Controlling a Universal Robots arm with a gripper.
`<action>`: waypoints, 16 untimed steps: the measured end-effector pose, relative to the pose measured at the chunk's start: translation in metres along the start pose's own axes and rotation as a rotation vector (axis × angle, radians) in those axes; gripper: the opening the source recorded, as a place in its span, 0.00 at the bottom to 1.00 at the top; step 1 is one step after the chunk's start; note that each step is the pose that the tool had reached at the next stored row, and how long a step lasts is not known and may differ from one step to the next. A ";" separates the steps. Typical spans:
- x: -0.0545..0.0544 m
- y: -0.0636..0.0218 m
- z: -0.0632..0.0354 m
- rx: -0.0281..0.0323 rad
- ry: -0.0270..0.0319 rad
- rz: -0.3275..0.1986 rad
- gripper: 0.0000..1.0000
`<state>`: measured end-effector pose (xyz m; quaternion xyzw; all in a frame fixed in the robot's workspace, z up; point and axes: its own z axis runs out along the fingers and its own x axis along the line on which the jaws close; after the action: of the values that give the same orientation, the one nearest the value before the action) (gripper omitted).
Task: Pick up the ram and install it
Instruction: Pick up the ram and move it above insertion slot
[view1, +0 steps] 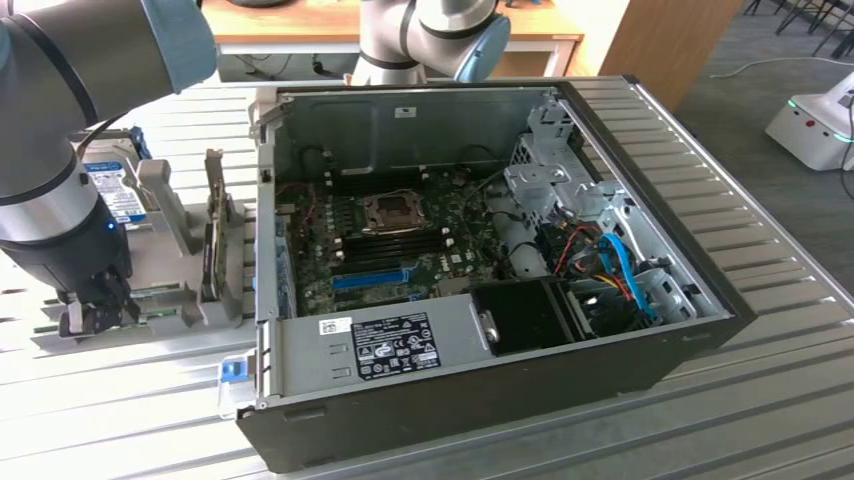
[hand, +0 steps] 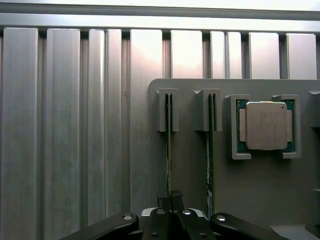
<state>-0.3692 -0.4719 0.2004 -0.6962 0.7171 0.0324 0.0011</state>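
The ram (hand: 169, 150) stands on edge in a slot of the grey holder tray (hand: 195, 180), seen as a thin green line. A second ram stick (hand: 210, 150) stands in the neighbouring slot. My gripper (hand: 169, 199) is down over the first stick, its dark pads (hand: 162, 197) pressed against both sides of the thin edge, shut on it. In the exterior view my gripper (view1: 96, 312) sits low over the tray (view1: 174, 300) at the exterior view's left, beside the open computer case (view1: 481, 260). The motherboard's dark memory slots (view1: 394, 245) lie inside the case.
A processor chip (hand: 266, 126) rests in a square pocket of the tray. A silver hard drive with a blue label (view1: 114, 190) stands in the tray behind my arm. A blue slot strip (view1: 367, 278) is on the motherboard. The ribbed metal table (view1: 747, 400) surrounds the case.
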 end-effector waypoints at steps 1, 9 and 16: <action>0.000 0.0000 0.0000 0.0000 0.0000 0.000 0.12; 0.000 0.0000 0.0000 -0.0005 0.0005 -0.011 0.12; 0.000 0.0000 0.0000 -0.0016 0.0014 -0.033 0.12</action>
<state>-0.3692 -0.4719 0.2004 -0.7079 0.7056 0.0324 0.0006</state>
